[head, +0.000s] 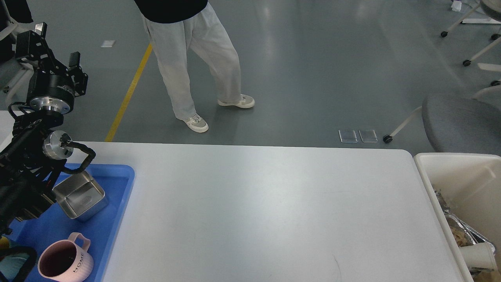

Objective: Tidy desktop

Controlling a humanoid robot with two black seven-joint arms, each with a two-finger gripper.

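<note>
The desktop is a wide white-grey tabletop that fills the lower middle of the head view, and its surface is bare. My left gripper is raised high at the far left, above the table's back left corner. Its two fingers stand apart and hold nothing. My right arm and gripper are out of view.
A blue tray at the left edge holds a square steel container and a pink mug. A cream bin at the right edge holds foil trays and a paper cup. A person walks behind the table. A grey chair stands at the back right.
</note>
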